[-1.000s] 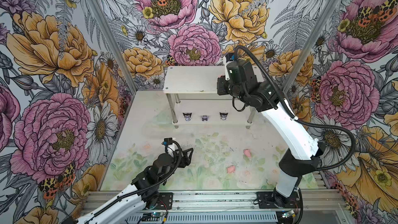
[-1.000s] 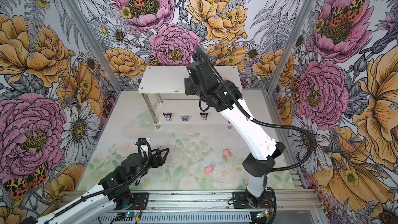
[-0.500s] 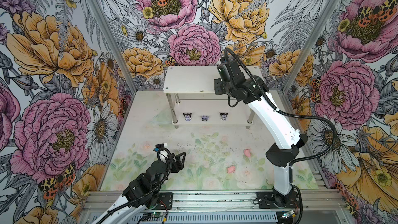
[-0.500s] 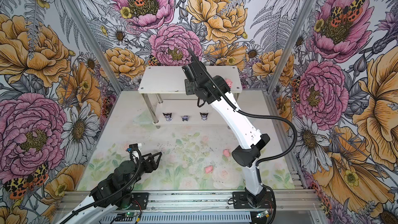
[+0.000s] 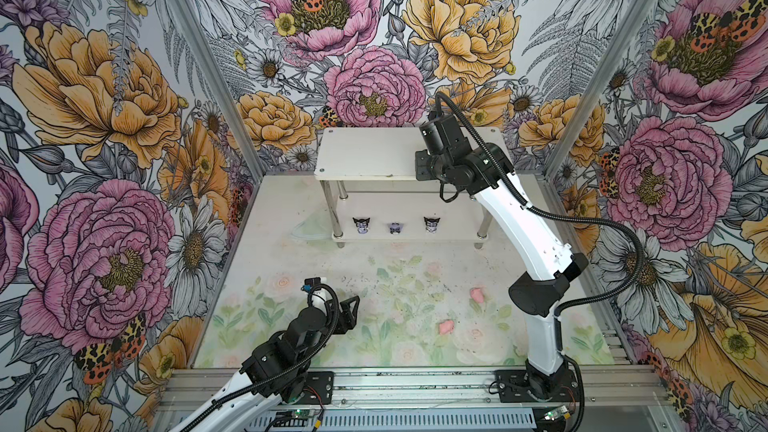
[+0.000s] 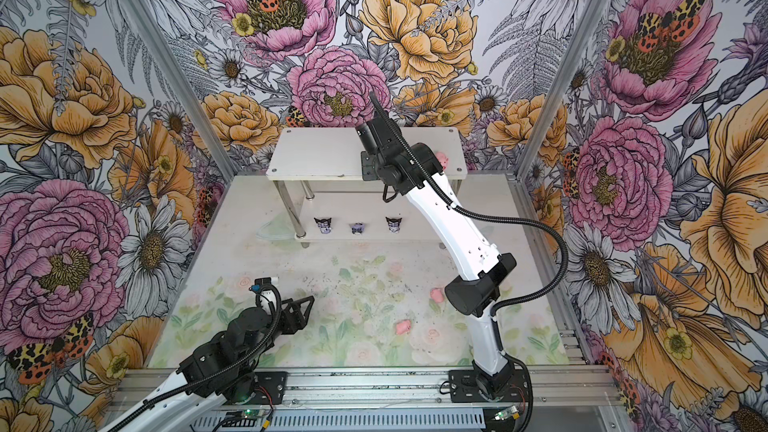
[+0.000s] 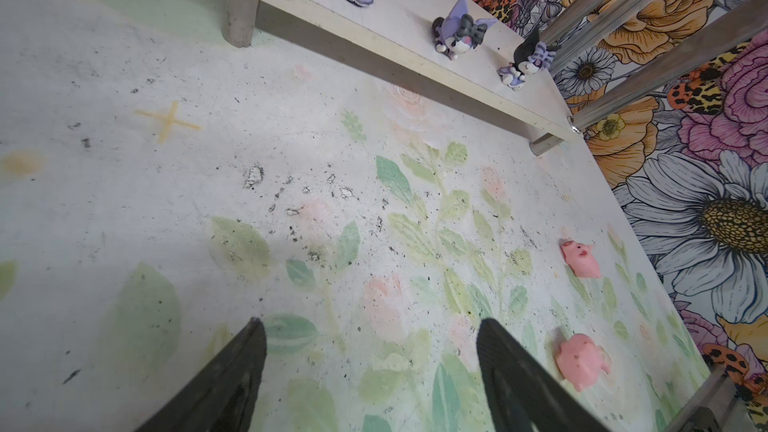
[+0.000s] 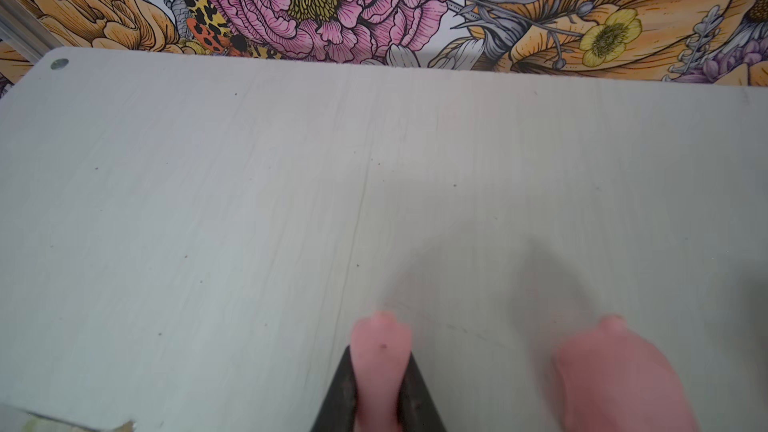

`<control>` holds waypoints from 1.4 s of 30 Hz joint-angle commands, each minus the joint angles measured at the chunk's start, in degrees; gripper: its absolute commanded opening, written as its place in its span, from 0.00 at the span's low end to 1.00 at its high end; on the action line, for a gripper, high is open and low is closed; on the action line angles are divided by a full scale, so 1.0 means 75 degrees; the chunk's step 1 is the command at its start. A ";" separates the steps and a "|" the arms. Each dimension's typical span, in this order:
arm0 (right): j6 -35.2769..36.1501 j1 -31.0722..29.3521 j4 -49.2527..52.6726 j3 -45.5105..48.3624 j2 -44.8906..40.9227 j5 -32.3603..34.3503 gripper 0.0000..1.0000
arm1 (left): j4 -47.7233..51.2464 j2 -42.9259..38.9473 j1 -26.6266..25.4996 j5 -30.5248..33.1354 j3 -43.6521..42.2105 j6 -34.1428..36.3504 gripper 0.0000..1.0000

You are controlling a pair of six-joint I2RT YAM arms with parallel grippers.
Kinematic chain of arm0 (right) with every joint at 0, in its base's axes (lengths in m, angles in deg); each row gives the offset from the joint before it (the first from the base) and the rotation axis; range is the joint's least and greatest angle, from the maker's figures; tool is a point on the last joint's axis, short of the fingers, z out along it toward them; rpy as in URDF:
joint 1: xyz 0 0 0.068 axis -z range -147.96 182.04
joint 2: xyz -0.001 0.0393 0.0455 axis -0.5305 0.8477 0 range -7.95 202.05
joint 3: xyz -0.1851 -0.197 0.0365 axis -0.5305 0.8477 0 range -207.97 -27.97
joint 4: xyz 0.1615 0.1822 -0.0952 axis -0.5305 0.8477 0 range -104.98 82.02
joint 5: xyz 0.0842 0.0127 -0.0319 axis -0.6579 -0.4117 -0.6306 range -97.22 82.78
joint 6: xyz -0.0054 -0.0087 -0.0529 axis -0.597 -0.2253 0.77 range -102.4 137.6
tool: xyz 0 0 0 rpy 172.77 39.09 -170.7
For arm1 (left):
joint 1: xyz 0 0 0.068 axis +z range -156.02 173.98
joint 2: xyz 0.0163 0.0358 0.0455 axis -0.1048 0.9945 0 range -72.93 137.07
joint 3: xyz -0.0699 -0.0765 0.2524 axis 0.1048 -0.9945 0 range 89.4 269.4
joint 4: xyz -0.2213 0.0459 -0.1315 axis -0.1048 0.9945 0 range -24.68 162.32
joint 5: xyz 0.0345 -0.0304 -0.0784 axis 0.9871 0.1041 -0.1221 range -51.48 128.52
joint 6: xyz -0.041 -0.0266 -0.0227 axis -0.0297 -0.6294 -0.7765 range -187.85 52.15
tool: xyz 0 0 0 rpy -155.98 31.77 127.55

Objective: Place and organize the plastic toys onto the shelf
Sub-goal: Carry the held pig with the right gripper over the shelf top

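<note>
Over the top tier of the white two-tier, metal-post shelf [image 5: 365, 153], I had lowered my right gripper [image 8: 380, 361] since a second before, its jaws clamped on a tiny pink plastic pig [image 8: 380, 338], beside a second pink pig [image 8: 615, 371] resting there. Well in front of the shelf, my left gripper [image 7: 370, 322] hung open, empty. Three black-and-lavender figures [image 5: 394, 227] kept the lower tier.
</note>
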State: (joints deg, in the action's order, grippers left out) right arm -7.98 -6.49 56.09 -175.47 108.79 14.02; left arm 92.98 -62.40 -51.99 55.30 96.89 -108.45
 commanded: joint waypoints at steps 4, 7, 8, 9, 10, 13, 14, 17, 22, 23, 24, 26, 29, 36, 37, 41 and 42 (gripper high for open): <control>-0.0183 0.0048 0.0080 -0.0133 0.0264 -0.0159 0.29 | -0.0066 -0.0029 0.0030 0.0095 -0.0028 0.0017 0.82; -0.0211 0.0050 0.0078 -0.0126 0.0300 -0.0171 0.35 | -0.0064 -0.0035 0.0036 0.0085 -0.0031 0.0026 0.82; -0.0220 0.0050 0.0076 -0.0126 0.0312 -0.0180 0.37 | -0.0066 -0.0032 0.0036 0.0084 -0.0036 0.0033 0.82; -0.0230 0.0050 0.0077 -0.0126 0.0309 -0.0183 0.38 | -0.0062 -0.0040 0.0037 0.0085 -0.0031 0.0020 0.82; -0.0231 0.0045 0.0086 -0.0107 0.0309 -0.0183 0.39 | -0.0064 -0.0032 0.0036 0.0084 -0.0028 0.0022 0.82; -0.0271 0.0050 0.0069 -0.0114 0.0324 -0.0183 0.39 | -0.0063 -0.0034 0.0037 0.0084 -0.0035 0.0018 0.82; -0.0289 0.0047 0.0075 -0.0110 0.0332 -0.0183 0.39 | -0.0064 -0.0041 0.0036 0.0084 -0.0037 0.0015 0.82; -0.0388 0.0038 0.0072 -0.0117 0.0372 -0.0227 0.38 | -0.0067 -0.0042 0.0043 0.0095 -0.0040 0.0015 0.82; -0.0509 -0.0010 0.0030 -0.0125 0.0376 -0.0276 0.41 | -0.0065 -0.0037 0.0054 0.0092 -0.0037 0.0015 0.82; -0.0509 -0.0014 0.0011 -0.0125 0.0375 -0.0274 0.41 | -0.0064 -0.0034 0.0048 0.0084 -0.0031 0.0014 0.82; -0.0519 -0.0020 0.0003 -0.0124 0.0350 -0.0265 0.41 | -0.0065 -0.0033 0.0048 0.0084 -0.0035 0.0021 0.82; -0.0536 -0.0043 -0.0002 -0.0132 0.0314 -0.0231 0.42 | -0.0062 -0.0032 0.0048 0.0084 -0.0031 0.0017 0.82; -0.0524 -0.0064 0.0004 -0.0107 0.0278 -0.0197 0.41 | -0.0064 -0.0032 0.0050 0.0084 -0.0036 0.0014 0.83; -0.0516 -0.0131 0.0016 0.0206 -0.0012 -0.0060 0.46 | -0.0055 -0.0035 0.0061 0.0073 -0.0037 0.0024 0.83; -0.0518 -0.0136 0.0014 0.0270 -0.0073 -0.0026 0.46 | -0.0062 -0.0041 0.0062 0.0072 -0.0020 0.0023 0.83; -0.0526 -0.0184 0.0005 0.0453 -0.0263 0.0051 0.46 | -0.0061 -0.0034 0.0060 0.0060 -0.0014 0.0031 0.84; -0.0520 -0.0205 0.0007 0.0483 -0.0287 0.0061 0.46 | -0.0062 -0.0038 0.0060 0.0060 -0.0016 0.0023 0.84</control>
State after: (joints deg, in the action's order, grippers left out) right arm -11.33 -7.34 53.79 -173.27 108.53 14.13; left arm 92.98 -62.40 -51.95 55.30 96.89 -108.45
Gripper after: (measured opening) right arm 0.461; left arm 0.839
